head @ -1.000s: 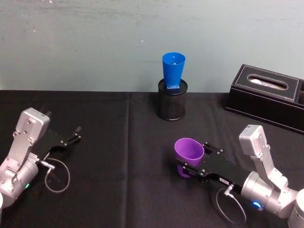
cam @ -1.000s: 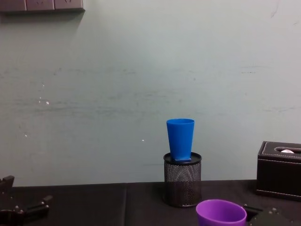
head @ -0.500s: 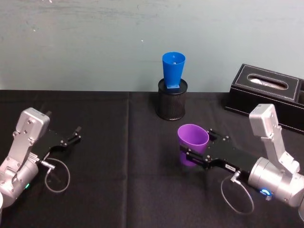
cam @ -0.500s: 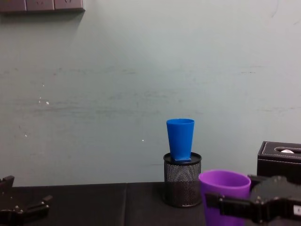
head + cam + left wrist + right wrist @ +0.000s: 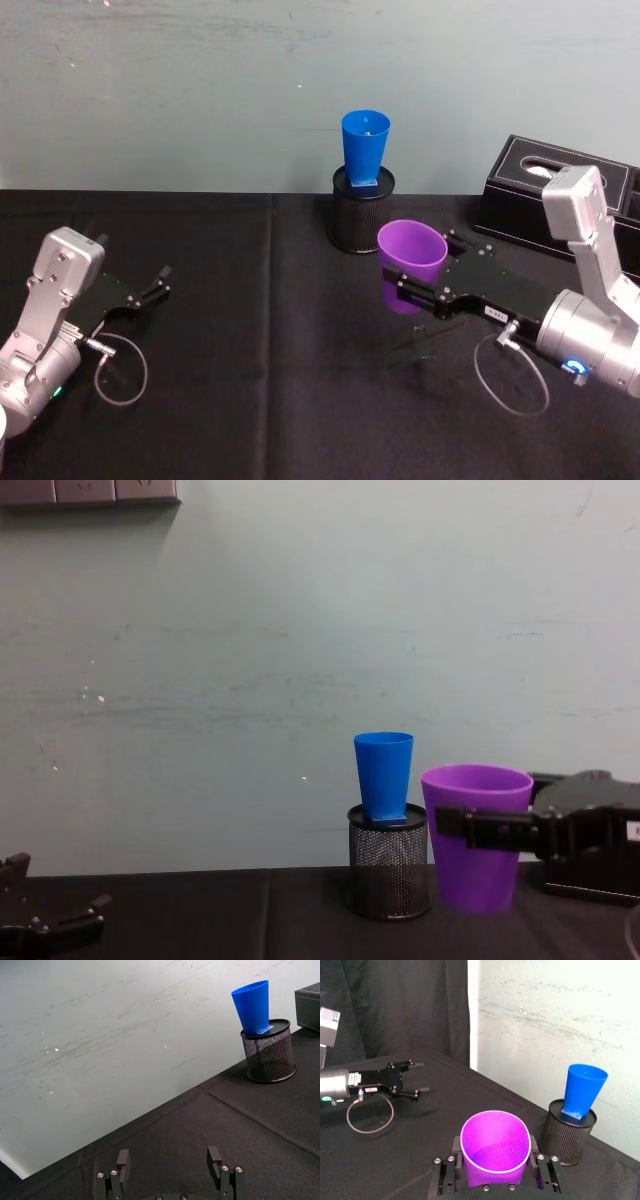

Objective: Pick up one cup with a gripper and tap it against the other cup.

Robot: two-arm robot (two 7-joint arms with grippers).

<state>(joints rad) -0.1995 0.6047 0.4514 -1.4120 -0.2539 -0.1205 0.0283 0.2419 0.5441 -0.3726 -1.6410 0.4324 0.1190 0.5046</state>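
The purple cup (image 5: pixel 410 262) hangs upright above the black table, held at mid-height by my right gripper (image 5: pixel 424 266), which is shut on it. In the chest view the purple cup (image 5: pixel 477 832) floats just to the right of the blue cup (image 5: pixel 383 777), with a small gap between them. The blue cup (image 5: pixel 365 148) stands rim-up on top of a black mesh pen holder (image 5: pixel 362 212) at the table's back. The right wrist view looks into the purple cup (image 5: pixel 495 1146), with the blue cup (image 5: pixel 583 1091) beyond. My left gripper (image 5: pixel 162 280) rests open at the left.
A black tissue box (image 5: pixel 560 200) sits at the back right, close behind my right arm. Cable loops (image 5: pixel 120 372) lie by each wrist. The black tablecloth (image 5: pixel 260 330) stretches between the arms; a pale wall stands right behind the pen holder (image 5: pixel 388 868).
My right gripper has lifted the purple cup off the table and carried it up and back toward the blue cup. The left arm has not moved.
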